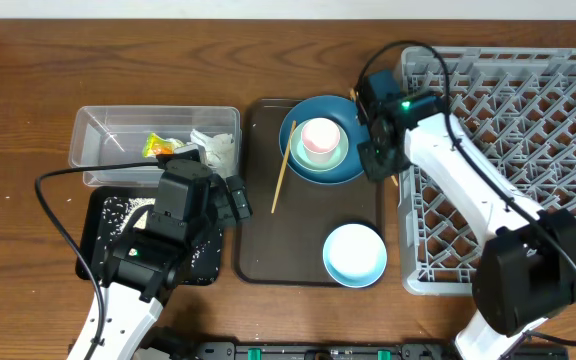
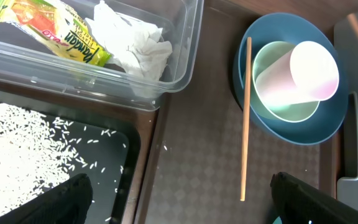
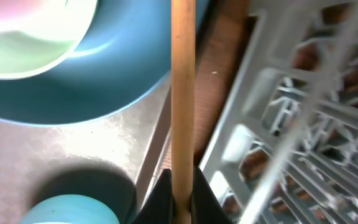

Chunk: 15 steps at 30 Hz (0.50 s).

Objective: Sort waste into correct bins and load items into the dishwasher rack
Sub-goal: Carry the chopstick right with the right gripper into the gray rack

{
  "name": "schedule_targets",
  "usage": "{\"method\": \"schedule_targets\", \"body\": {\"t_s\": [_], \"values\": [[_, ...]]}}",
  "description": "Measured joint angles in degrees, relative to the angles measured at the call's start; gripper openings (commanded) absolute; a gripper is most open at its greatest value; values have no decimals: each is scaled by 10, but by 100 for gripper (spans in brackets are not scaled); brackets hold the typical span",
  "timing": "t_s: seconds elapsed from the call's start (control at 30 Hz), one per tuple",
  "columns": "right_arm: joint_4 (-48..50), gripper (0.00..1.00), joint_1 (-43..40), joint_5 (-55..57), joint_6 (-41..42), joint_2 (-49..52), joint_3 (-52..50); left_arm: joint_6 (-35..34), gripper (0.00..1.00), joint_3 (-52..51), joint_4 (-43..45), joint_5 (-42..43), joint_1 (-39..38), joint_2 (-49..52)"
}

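My right gripper [image 3: 182, 200] is shut on a wooden chopstick [image 3: 183, 93], held between the dark blue plate [image 3: 73, 93] and the grey dishwasher rack [image 3: 291, 124]. Overhead, that gripper [image 1: 378, 160] sits at the plate's right rim. The plate [image 1: 353, 168] carries a mint-green bowl [image 1: 326, 160] with a pink cup [image 1: 320, 138] inside. A second chopstick [image 1: 283, 168] leans on the plate's left edge. My left gripper [image 2: 182, 199] hangs open over the border of the black tray and the brown tray. The clear tub [image 1: 98, 135] holds the wrapper [image 1: 158, 146] and napkin [image 1: 216, 148]. Rice [image 2: 17, 143] lies in the black tray [image 1: 103, 215].
The plate and a small pale blue bowl [image 1: 355, 254] rest on the brown serving tray [image 1: 268, 250]. The rack [image 1: 528, 120] fills the right side of the table. A black cable [image 1: 53, 215] loops beside the left arm.
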Motion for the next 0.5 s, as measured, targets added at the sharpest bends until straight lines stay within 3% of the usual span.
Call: {"method": "schedule_targets", "body": {"t_s": [0.23,0.5], "values": [[-42,1,-51,24,63,0,17,0,95,0,0,0,0,0],[-70,1,-99,15,79,0,17,0,95,0,0,0,0,0]]}}
